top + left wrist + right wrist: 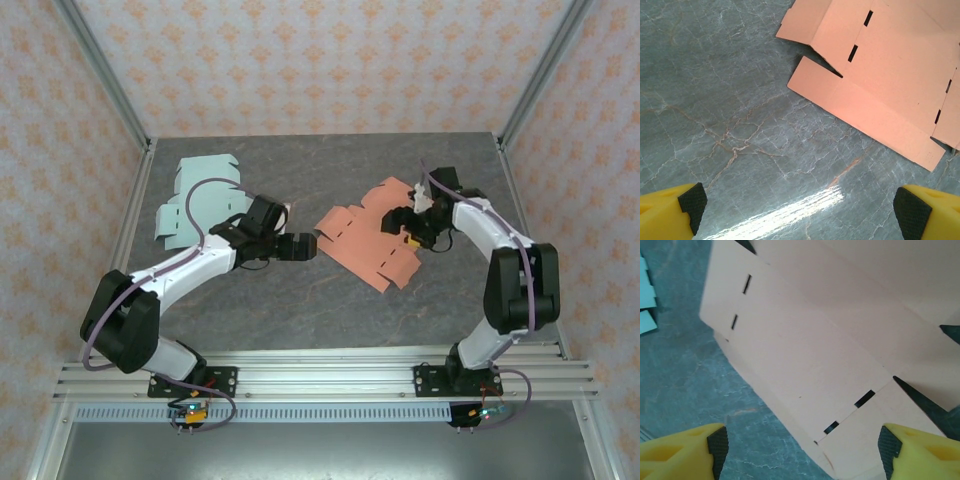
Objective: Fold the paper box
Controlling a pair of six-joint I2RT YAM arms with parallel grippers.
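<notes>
Paper box [358, 245] is partly hidden beneath spread right end effector [412, 226]; left end effector [802, 205] likewise spread.

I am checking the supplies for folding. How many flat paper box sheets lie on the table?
2. The salmon sheet lies on the table, right of centre; the pale green sheet lies at the far left. Stacked sheets beneath either would not show.

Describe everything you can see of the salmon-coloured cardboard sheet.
The salmon-coloured cardboard sheet is an unfolded box blank of thin matte card, with creases, small dark slots and notched flaps. It lies nearly flat on the grey stone-look table, right of centre. The right gripper hangs open above it; contact cannot be told.
</notes>
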